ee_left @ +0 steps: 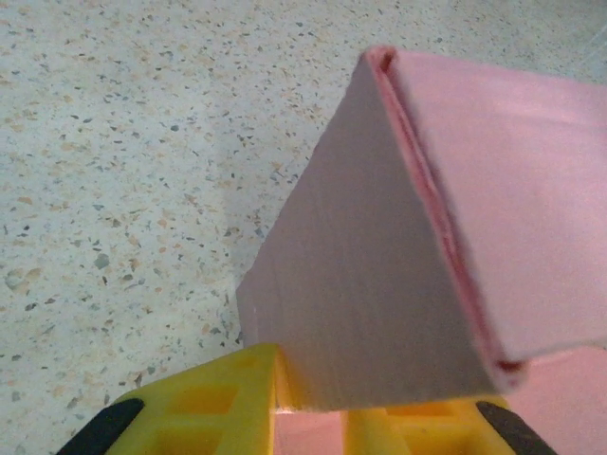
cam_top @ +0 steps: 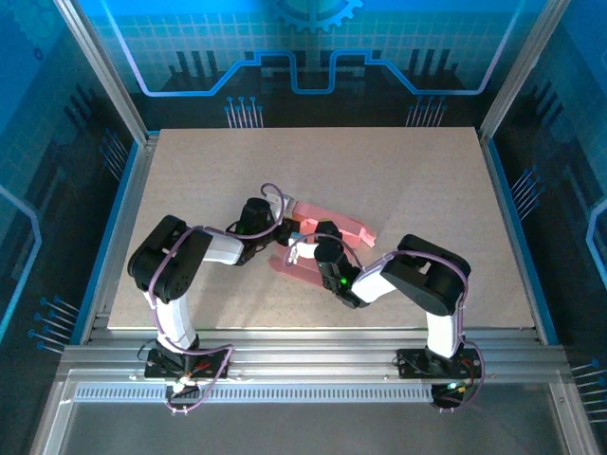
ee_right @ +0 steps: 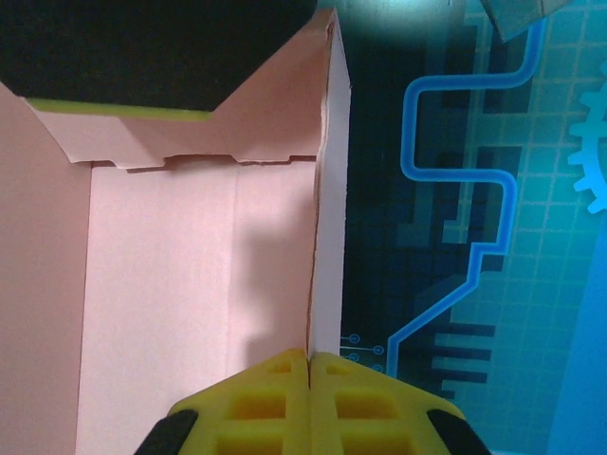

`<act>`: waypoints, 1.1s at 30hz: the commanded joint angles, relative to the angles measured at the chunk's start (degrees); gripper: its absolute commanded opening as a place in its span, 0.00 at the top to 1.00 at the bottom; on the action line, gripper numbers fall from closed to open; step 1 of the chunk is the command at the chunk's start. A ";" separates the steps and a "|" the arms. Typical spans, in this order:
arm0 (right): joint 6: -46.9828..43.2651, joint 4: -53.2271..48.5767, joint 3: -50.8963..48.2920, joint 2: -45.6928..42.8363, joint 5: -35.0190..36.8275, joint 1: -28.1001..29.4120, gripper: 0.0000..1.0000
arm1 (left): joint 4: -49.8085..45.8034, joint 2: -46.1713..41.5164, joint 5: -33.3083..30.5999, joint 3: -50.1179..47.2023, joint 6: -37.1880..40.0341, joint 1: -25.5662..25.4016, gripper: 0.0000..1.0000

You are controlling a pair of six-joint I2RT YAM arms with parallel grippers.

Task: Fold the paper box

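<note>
The pink paper box [cam_top: 341, 227], mid-frame, is half folded.
The right gripper [ee_right: 310, 358] pinches a wall [ee_right: 328, 190]; the left gripper [ee_left: 311, 403] sits narrow around a flap [ee_left: 370, 284], grip unclear.

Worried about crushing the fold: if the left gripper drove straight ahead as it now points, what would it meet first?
The paper box: its raised panel stands right ahead of the left gripper, nearly touching it. The table seems to lie beyond it, depth unclear.

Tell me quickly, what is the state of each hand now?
Left hand: astride the paper box, grip cannot be told.
Right hand: closed on the paper box.
</note>
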 commanded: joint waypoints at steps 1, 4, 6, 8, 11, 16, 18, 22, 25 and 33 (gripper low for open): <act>2.69 -4.46 0.94 2.19 -2.43 2.15 1.00 | 4.38 1.54 -0.80 0.76 -1.23 -1.65 0.78; 3.67 -4.70 0.96 2.57 -1.99 2.49 1.00 | 5.81 1.56 -2.00 0.53 -2.18 -2.24 0.81; 4.31 -5.17 1.05 2.65 -1.79 2.76 1.00 | 6.45 1.46 -3.01 0.41 -2.92 -2.42 0.83; 4.75 -5.51 1.22 2.75 -1.61 2.90 1.00 | 7.12 1.58 -3.50 0.30 -3.82 -2.59 0.86; 5.29 -5.84 1.31 2.97 -1.50 3.06 1.00 | 7.86 1.86 -4.03 0.26 -5.29 -2.55 0.92; 5.95 -6.35 1.65 3.31 -1.26 3.26 1.00 | 9.58 2.18 -3.93 0.05 -6.37 -2.58 1.00; 6.25 -6.52 1.83 3.47 -1.24 3.26 1.00 | 9.26 2.16 -3.78 0.22 -6.19 -2.58 1.00; 8.63 -8.84 2.43 3.10 -0.98 3.27 1.00 | 6.21 2.24 -4.02 1.14 -4.42 -2.87 1.00; 10.06 -10.49 2.66 2.23 -0.93 3.17 1.00 | 5.66 2.25 -4.61 1.13 -3.74 -2.97 1.00; 16.98 -19.58 3.08 -2.62 -3.76 2.64 0.78 | 4.37 1.99 -4.21 1.36 -2.97 -3.03 1.00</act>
